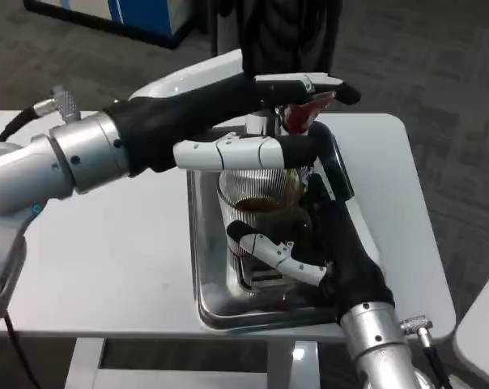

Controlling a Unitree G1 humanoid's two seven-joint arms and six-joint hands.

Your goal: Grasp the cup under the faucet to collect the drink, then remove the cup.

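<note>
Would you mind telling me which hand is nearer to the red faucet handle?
Left. The left hand reaches over the red faucet handle, its fingers right at it. The right hand sits lower, wrapped around the ribbed cup in the metal tray.

Counter: white, carrying a steel tray at centre.
Cup: clear ribbed glass standing in the tray, brown drink inside.
Right hand: reaches in from 5 o'clock, fingers wrapped around the cup.
Left hand: enters from 9 o'clock, fingers on the red faucet lever above the cup.
</note>
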